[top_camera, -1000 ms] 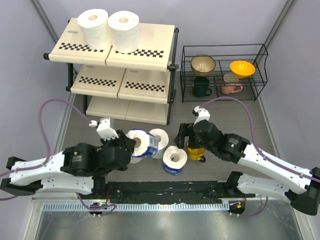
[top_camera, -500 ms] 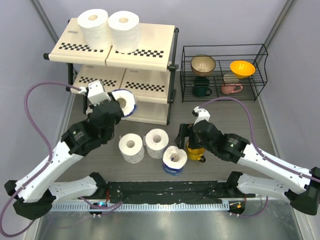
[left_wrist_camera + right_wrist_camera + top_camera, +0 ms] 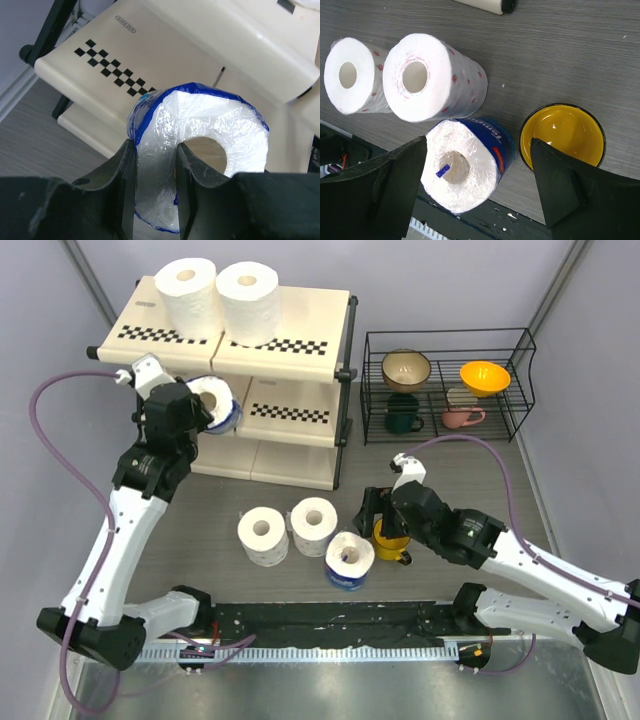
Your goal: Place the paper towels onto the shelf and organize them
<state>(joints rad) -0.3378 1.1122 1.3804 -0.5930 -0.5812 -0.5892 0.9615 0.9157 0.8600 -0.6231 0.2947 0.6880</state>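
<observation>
Left gripper [image 3: 154, 170] is clamped on the wall of a blue-wrapped roll [image 3: 218, 403] and holds it in the air at the front of the shelf [image 3: 300, 395], middle tier, likely to slot it in. Roll's long axis is tilted, with the core end facing up and back toward the wrist. Right gripper [image 3: 479, 145] hangs wide open near the table rolls [image 3: 435, 75].

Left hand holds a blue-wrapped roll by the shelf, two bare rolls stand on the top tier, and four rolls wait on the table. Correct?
No: only three wait on the table: two bare rolls and one wrapped roll. The top view shows it; the rest stands.
</observation>
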